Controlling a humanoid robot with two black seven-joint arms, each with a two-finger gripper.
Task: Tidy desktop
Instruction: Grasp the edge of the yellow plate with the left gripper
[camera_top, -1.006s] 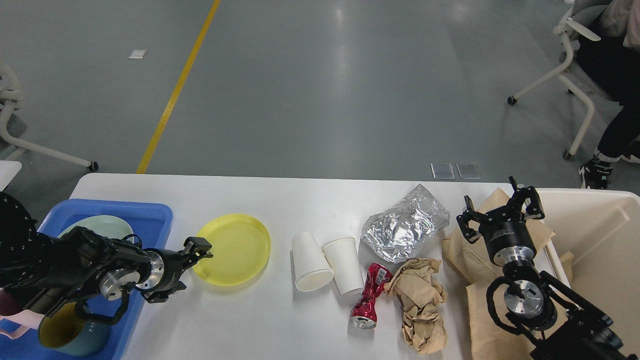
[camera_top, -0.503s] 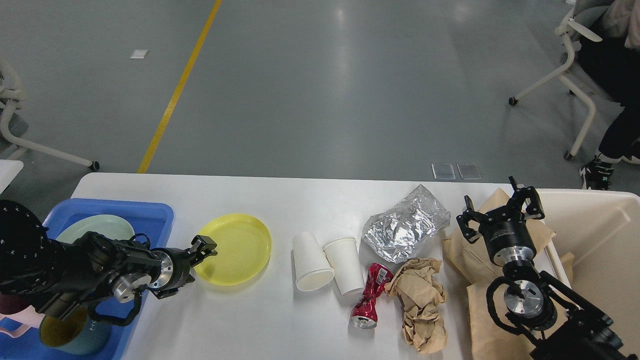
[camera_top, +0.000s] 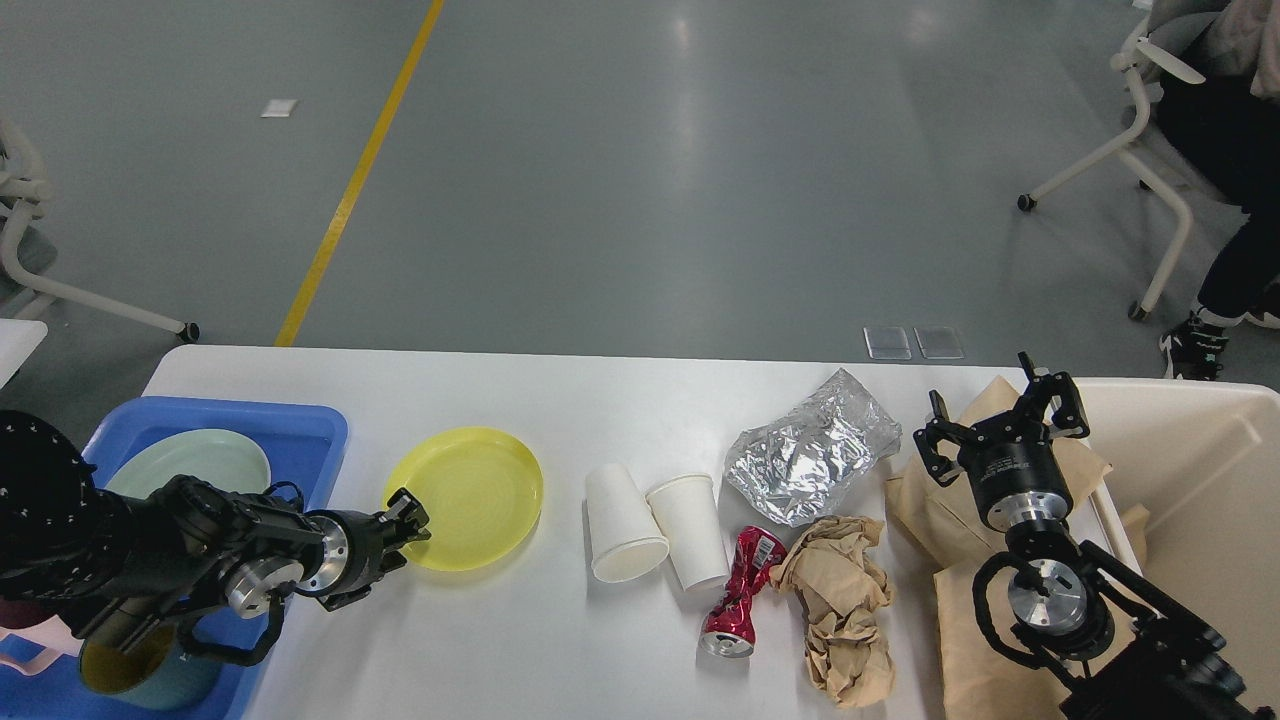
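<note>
The white desktop (camera_top: 560, 400) holds a yellow plate (camera_top: 470, 495), two white paper cups (camera_top: 620, 525) lying side by side, a crushed red can (camera_top: 738, 595), a silver foil bag (camera_top: 810, 455) and crumpled brown paper (camera_top: 840, 610). My left gripper (camera_top: 405, 528) is low at the plate's near-left rim; its fingers look dark and small, so their state is unclear. My right gripper (camera_top: 995, 412) is open and empty, held above flat brown paper bags (camera_top: 925, 505) at the desktop's right end.
A blue tray (camera_top: 300, 425) at the left holds a pale green plate (camera_top: 200, 460) and a cup (camera_top: 130, 670). A cream bin (camera_top: 1200, 470) stands at the right. A chair and a person are on the floor at the far right.
My left gripper has moved right and nearer, from beside the plate's left edge to its near-left rim. The right arm and the objects have not moved.
</note>
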